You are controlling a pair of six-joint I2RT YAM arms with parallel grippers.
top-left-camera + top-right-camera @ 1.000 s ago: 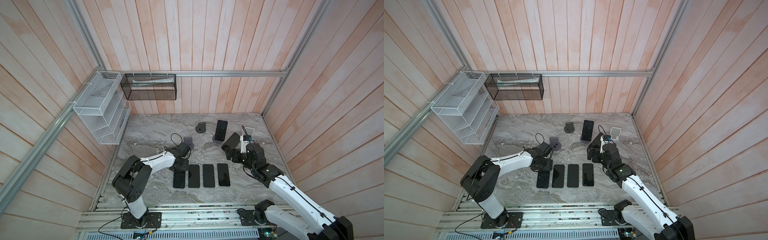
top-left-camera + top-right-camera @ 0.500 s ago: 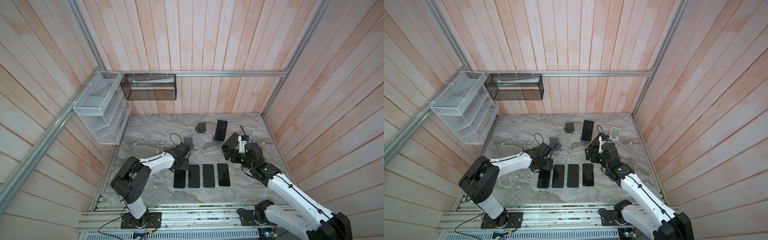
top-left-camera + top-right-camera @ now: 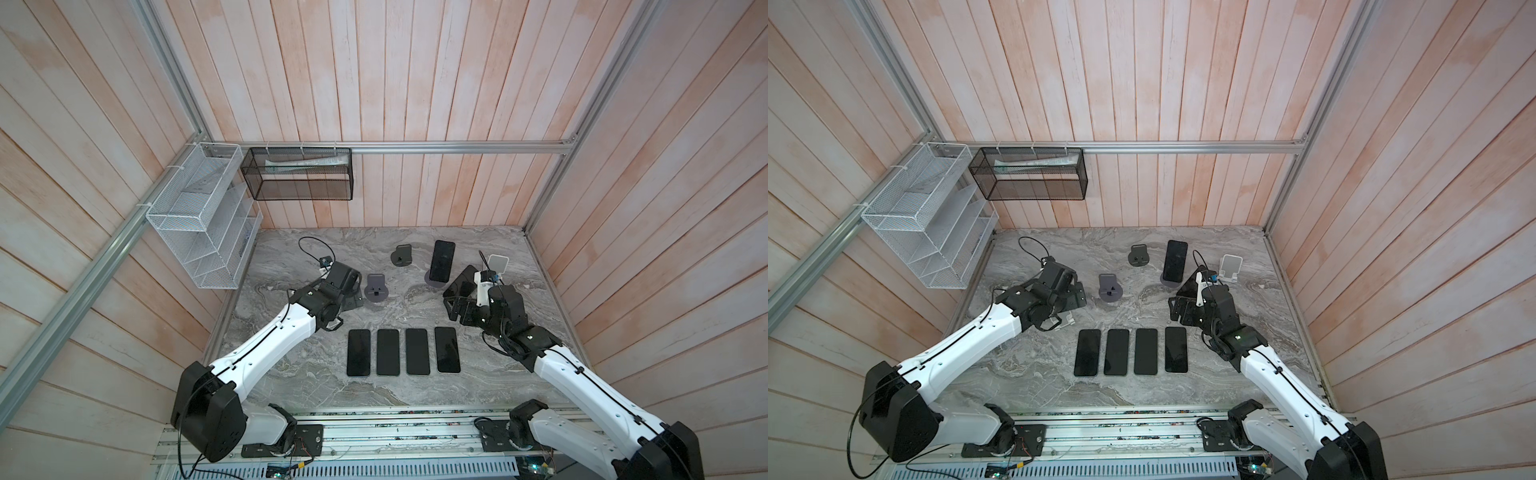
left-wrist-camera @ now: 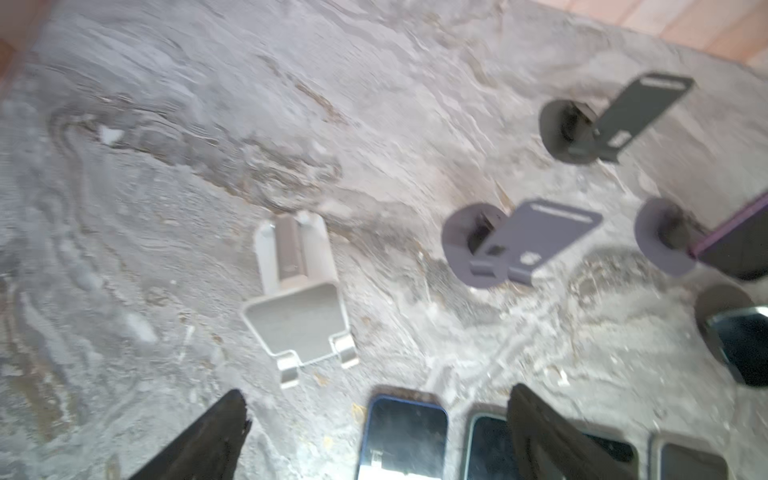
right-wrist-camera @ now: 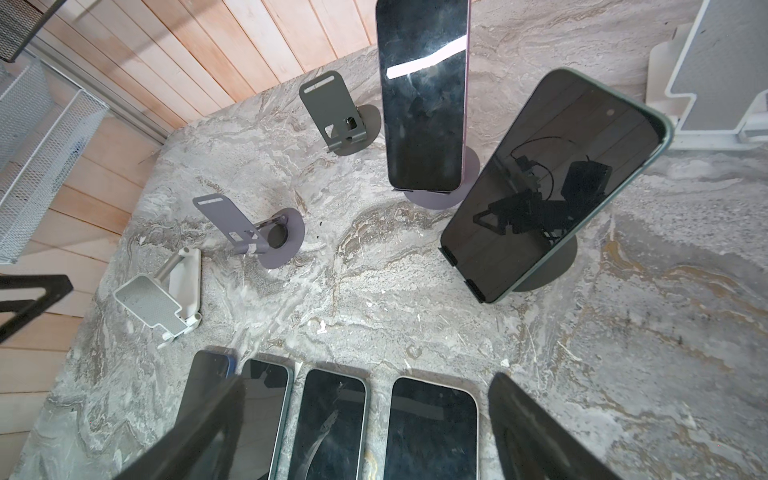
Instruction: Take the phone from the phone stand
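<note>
Pale, pink-washed wood planks (image 3: 415, 83) wall in a grey, veined marble-look table (image 3: 498, 382). Both grippers have their dark fingers spread wide and hold nothing. The left gripper (image 4: 376, 399) is near a low white stand (image 4: 295, 299); the right gripper (image 5: 368, 380) faces a glossy green-edged phone (image 5: 552, 183) that leans tilted on its dark round-based stand (image 5: 557, 266), just beside a purple-edged phone (image 5: 424, 95) on a lilac stand (image 5: 432, 199). Four flat black phones (image 3: 403, 351) lie side by side in a row.
</note>
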